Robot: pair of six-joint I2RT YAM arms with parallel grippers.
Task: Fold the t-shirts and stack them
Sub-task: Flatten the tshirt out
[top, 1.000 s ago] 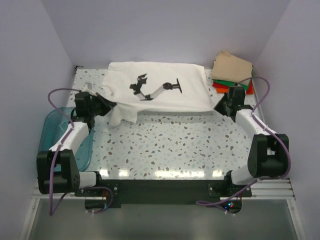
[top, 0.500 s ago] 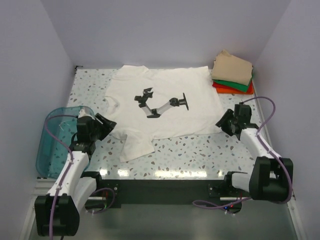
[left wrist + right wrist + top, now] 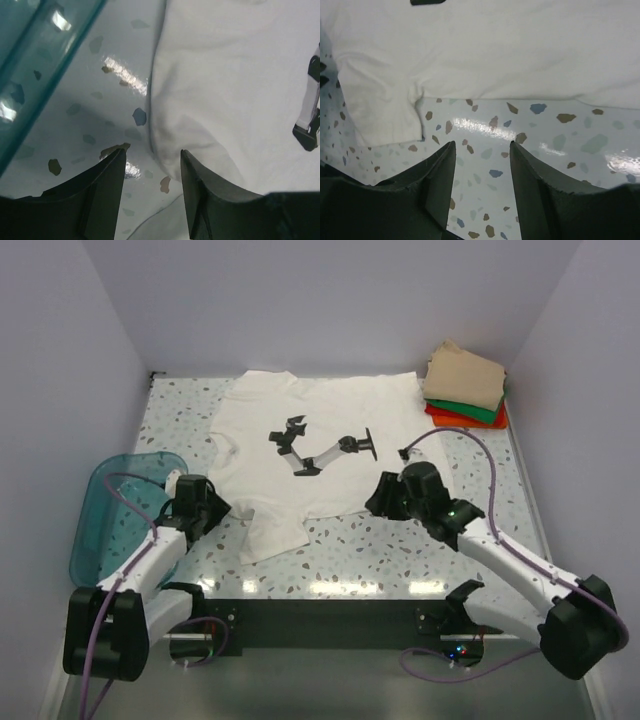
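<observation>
The large white t-shirt (image 3: 330, 430) lies spread flat on the speckled worktop (image 3: 400, 550), filling the upper middle of the overhead view. Its black chest print (image 3: 322, 447) faces up, and one flap of cloth (image 3: 272, 532) reaches down toward the lower left. At the upper right corner sits a stack of folded shirts, right beside the white one: the tan t-shirt (image 3: 463, 377) is on top, the green t-shirt (image 3: 462, 410) is under it, and the orange-red t-shirt (image 3: 440, 418) is at the bottom. A translucent teal bin (image 3: 100, 515) stands at the left edge of the worktop.

The left fingers (image 3: 102, 187) are spread apart and hold nothing. In the left wrist view they straddle the white shirt's rounded edge where it meets the bare worktop, with the bin's wall crossing the upper left of that frame.

The right fingers (image 3: 435, 185) are also released and empty. They sit over bare worktop just below the shirt's lower edge, right of centre in the overhead view. In the right wrist view the flap hangs down at the left of the frame.
</observation>
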